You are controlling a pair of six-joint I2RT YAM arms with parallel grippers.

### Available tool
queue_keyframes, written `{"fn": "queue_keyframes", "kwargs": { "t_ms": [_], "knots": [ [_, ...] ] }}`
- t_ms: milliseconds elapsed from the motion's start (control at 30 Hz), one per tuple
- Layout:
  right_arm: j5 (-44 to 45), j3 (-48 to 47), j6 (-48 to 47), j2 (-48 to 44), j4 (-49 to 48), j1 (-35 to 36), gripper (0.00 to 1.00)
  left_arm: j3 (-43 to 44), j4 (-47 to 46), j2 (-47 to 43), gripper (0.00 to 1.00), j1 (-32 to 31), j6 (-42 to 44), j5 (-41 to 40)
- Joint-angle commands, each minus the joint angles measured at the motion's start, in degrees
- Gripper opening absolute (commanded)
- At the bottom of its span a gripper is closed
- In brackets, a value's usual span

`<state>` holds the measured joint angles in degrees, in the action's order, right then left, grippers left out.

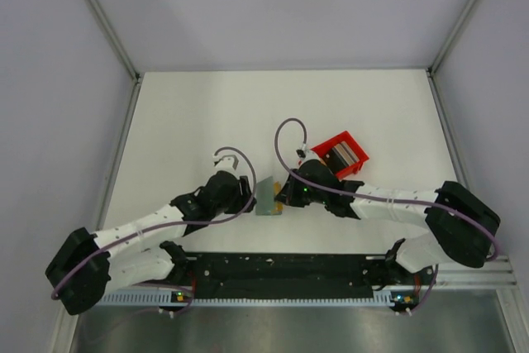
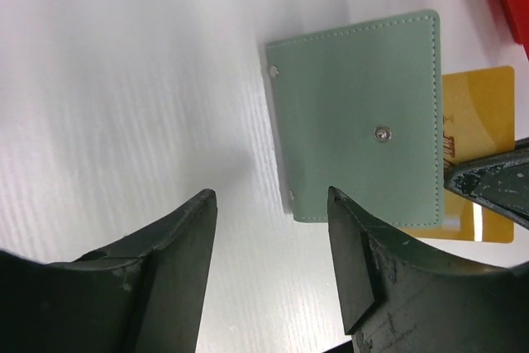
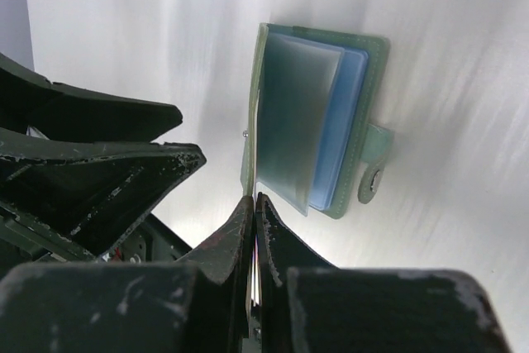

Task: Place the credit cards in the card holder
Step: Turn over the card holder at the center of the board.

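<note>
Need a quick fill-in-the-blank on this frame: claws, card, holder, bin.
1. The left claw stands ___, with nothing between its fingers.
2. The right claw is ___ on the edge of a credit card.
3. The inside of the card holder is pale ___.
4. The bin beside the right arm is ___.
Missing words: open; shut; blue; red.

White arms (image 1: 140, 225), black joints (image 1: 78, 270), looping purple cables (image 1: 289, 121).
</note>
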<state>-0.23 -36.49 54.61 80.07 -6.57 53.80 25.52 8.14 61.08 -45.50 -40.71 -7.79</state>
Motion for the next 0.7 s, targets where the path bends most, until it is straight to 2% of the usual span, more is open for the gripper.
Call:
{"fn": "queue_keyframes", "kwargs": {
  "t_ms": [0, 333, 667],
  "knots": [
    [-1.79, -4.55, -2.22, 0.96, -1.52, -0.19, 0.0, 1.29, 4.95, -4.64, 0.61, 0.32, -2.35, -8.37],
    [-3.29, -10.96, -3.28, 6.14, -0.12, 1.3, 0.0, 3.31, 14.88, -9.22, 0.59, 1.72, -6.49, -16.72],
    [-1.8, -16.86, -3.72, 12.56, 2.26, 4.73, 0.0, 3.4, 18.92, -15.54, 0.64, 2.95, -8.24, -18.4]
  ]
}}
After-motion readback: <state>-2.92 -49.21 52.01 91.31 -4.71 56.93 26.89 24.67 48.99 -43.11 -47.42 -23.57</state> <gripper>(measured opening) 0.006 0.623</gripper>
